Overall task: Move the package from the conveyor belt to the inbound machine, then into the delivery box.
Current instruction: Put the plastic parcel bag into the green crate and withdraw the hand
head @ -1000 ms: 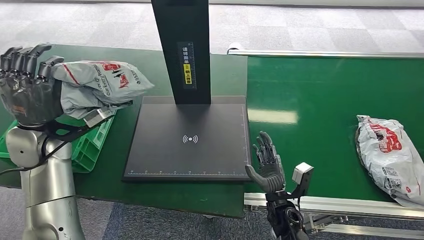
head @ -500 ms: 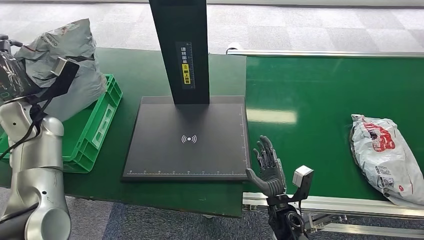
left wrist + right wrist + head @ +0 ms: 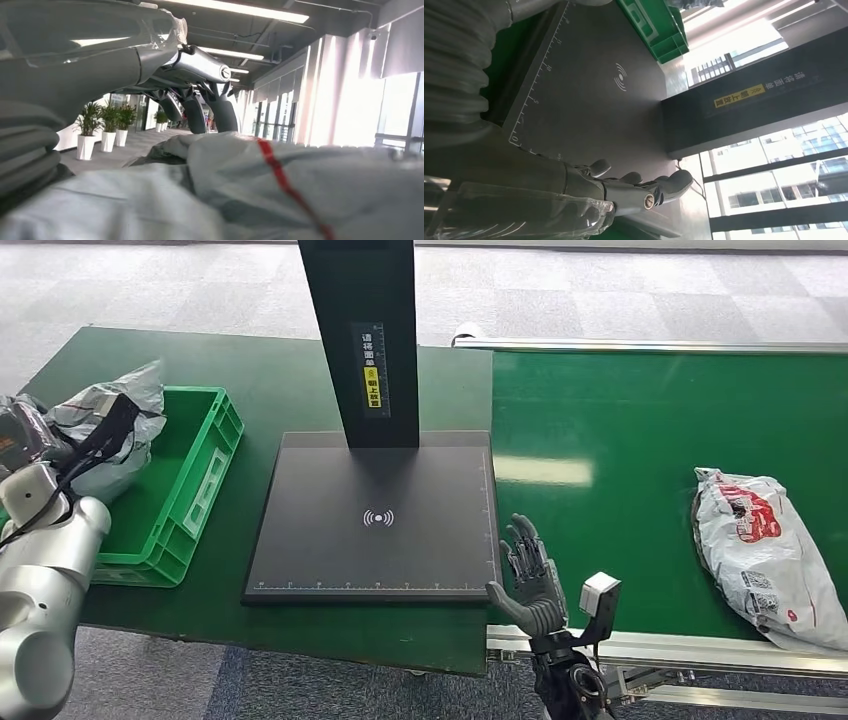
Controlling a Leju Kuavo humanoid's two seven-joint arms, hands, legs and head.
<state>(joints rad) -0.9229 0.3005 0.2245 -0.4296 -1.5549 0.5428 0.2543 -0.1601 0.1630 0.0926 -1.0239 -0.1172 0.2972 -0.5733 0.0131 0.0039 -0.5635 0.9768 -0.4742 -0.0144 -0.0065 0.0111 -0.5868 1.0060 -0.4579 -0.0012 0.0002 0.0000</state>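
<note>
A grey package (image 3: 112, 427) with red print sits at the far left rim of the green delivery box (image 3: 190, 475), and my left hand (image 3: 18, 436) holds it there. In the left wrist view, dark fingers (image 3: 200, 102) reach over the package (image 3: 280, 195). The inbound machine is a black plate (image 3: 375, 540) with a black column (image 3: 360, 335); nothing lies on the plate. My right hand (image 3: 530, 580) is open, palm upright, at the plate's front right corner. Its fingers (image 3: 634, 187) stretch out beside the plate (image 3: 589, 95). A second grey package (image 3: 765, 552) lies on the conveyor belt (image 3: 620, 420).
The green table (image 3: 280, 370) carries the box and the machine. The conveyor's metal rail (image 3: 700, 652) runs along the front right. A grey carpeted floor lies beyond the table. The green box (image 3: 659, 30) is also in the right wrist view.
My left arm swung the package from beside the column out to the left and down to the box. The package on the belt drifted slightly left. My right hand barely moved.
</note>
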